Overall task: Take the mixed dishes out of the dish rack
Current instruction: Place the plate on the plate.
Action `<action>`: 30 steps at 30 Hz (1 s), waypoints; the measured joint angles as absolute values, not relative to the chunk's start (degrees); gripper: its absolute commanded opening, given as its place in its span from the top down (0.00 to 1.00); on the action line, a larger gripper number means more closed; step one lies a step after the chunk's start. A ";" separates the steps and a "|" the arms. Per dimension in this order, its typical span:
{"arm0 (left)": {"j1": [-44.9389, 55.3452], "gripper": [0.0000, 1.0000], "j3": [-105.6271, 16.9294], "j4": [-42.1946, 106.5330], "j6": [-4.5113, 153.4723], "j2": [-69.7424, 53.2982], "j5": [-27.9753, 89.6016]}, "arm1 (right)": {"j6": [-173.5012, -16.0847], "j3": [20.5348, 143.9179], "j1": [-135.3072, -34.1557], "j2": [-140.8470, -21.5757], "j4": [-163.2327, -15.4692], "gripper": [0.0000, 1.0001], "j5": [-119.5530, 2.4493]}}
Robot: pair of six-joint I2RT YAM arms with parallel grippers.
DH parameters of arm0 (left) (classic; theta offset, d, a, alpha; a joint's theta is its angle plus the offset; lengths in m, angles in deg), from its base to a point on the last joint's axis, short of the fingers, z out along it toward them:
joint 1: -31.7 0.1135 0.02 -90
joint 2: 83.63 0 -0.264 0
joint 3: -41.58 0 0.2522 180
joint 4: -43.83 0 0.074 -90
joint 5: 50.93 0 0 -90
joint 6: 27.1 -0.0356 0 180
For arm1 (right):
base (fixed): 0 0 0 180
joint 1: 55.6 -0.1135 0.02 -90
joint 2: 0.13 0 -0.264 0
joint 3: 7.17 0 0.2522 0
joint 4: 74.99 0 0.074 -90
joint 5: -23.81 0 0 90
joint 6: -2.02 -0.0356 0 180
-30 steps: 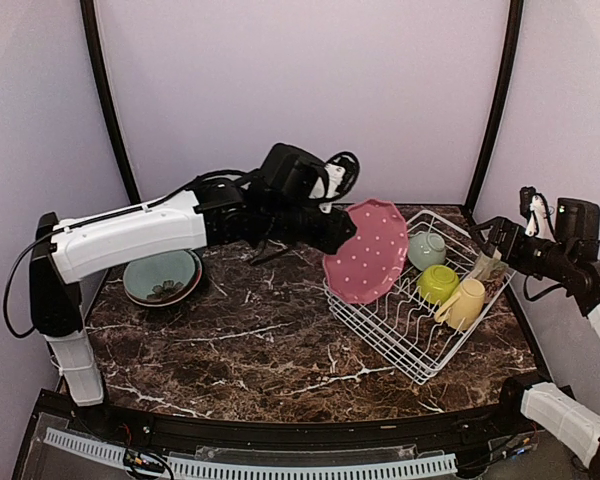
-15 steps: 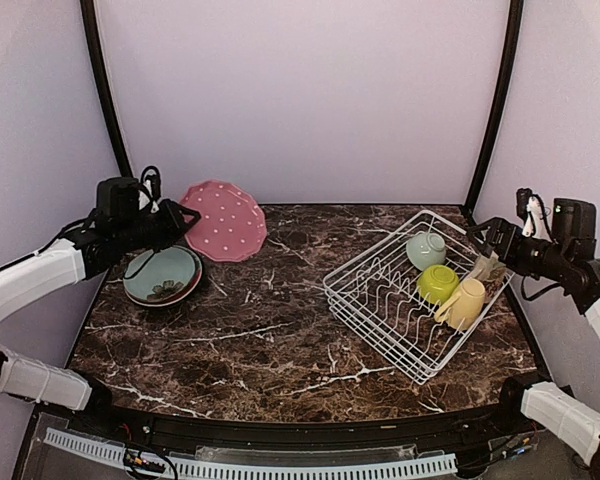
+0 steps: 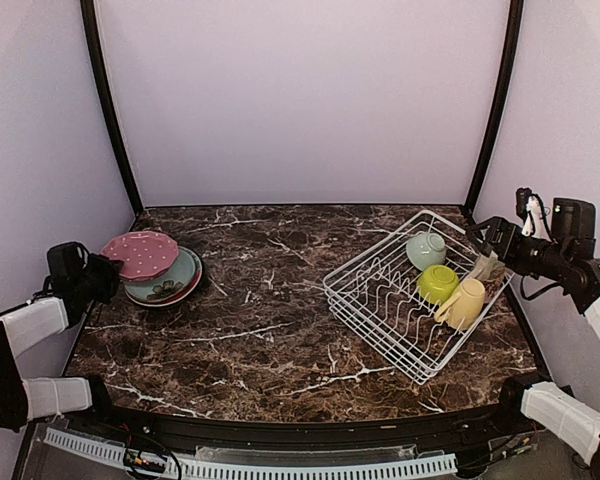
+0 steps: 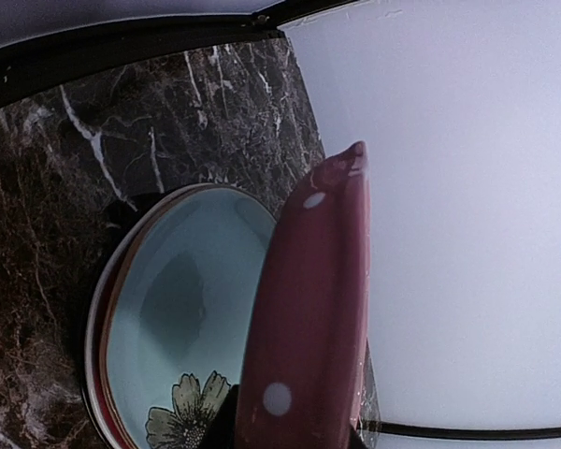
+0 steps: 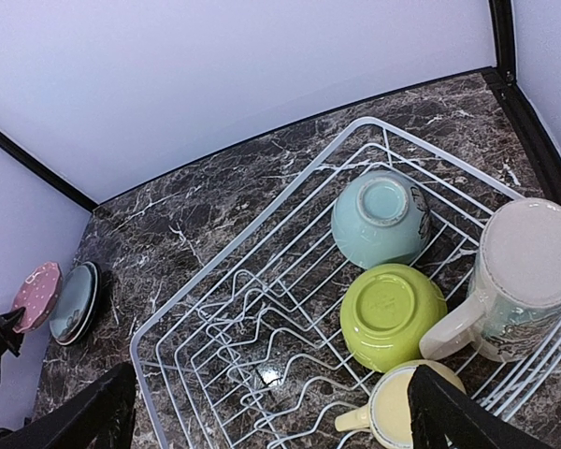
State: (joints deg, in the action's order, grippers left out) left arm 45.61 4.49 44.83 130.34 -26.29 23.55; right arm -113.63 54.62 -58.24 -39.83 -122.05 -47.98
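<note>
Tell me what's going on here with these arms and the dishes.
The left gripper holds a pink dotted plate by its rim, tilted over the stack of plates at far left. The right gripper hangs open beside the dish rack. In the rack sit a mint bowl, a green bowl, a yellow mug and a grey mug.

Three plates (image 3: 140,254), two bowls (image 5: 380,221), two mugs (image 5: 528,267)
</note>
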 measured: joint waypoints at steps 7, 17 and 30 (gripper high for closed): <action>46.34 0.99 5.17 48.72 131.74 -20.17 22.21 | -113.65 54.62 -58.24 -39.99 -121.88 0.01 -47.98; 46.34 0.99 4.23 49.22 129.09 -13.52 20.62 | -114.06 54.19 -58.26 -40.66 -121.22 0.01 -47.73; 46.34 0.82 1.43 50.36 126.93 -7.49 16.38 | -114.28 53.68 -58.26 -41.10 -120.59 0.01 -47.32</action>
State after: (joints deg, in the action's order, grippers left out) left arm 46.34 1.43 50.36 126.93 -7.49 16.38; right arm -114.28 53.68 -58.26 -41.10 -120.59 -47.32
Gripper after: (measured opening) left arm 0.202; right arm 0.986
